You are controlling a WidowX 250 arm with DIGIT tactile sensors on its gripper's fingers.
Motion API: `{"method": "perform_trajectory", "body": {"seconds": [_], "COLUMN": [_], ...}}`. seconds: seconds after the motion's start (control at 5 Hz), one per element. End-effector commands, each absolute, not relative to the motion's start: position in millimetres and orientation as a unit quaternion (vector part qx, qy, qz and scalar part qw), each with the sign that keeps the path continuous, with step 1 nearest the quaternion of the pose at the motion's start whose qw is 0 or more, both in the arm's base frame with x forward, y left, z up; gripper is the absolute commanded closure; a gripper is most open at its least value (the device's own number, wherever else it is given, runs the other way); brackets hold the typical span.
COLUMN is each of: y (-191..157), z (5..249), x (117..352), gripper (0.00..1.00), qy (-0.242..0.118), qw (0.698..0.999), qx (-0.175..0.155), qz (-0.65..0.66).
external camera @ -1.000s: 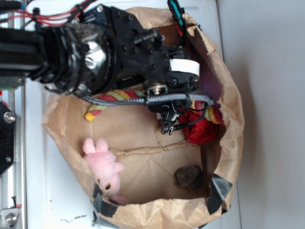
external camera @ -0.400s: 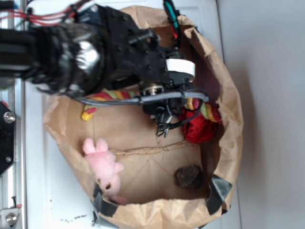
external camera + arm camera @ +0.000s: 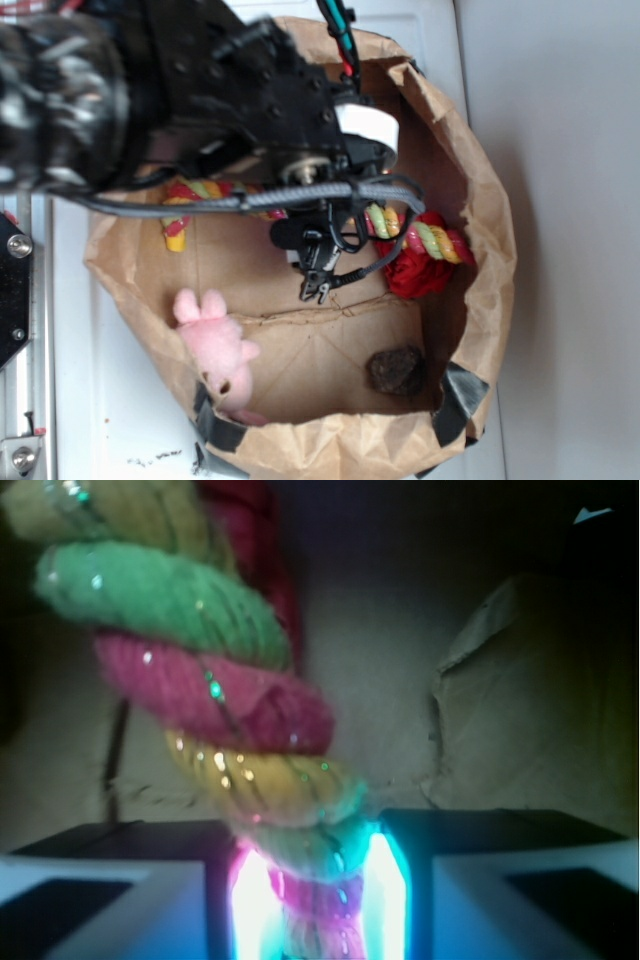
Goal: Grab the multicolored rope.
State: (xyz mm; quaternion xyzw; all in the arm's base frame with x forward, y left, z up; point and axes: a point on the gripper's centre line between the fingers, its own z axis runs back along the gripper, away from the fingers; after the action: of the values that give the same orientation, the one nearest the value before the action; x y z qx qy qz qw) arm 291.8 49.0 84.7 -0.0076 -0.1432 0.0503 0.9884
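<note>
Multicolored rope (image 3: 215,705) sits clamped between the closed gripper (image 3: 318,900) jaws, seen only in the wrist view. Exterior view: arm hides the grip; rope (image 3: 425,238) runs across the paper bag (image 3: 480,300), over the red fabric bundle (image 3: 415,272). Pink bunny (image 3: 215,345) lies near the bag's edge.

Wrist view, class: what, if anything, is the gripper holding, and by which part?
The gripper is shut on the multicolored rope, pinching it partway along its length, not at an end.
</note>
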Motion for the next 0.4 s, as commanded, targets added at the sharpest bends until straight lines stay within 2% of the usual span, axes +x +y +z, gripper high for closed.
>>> {"method": "perform_trajectory", "body": {"seconds": [0.0, 0.2], "y": [50, 49], "z": [149, 167], "x": [290, 283], "gripper": [1.0, 1.0], "qy": [-0.149, -0.148], "qw": [0.987, 0.986], "qx": [0.002, 0.011], "qz": [0.067, 0.08]}}
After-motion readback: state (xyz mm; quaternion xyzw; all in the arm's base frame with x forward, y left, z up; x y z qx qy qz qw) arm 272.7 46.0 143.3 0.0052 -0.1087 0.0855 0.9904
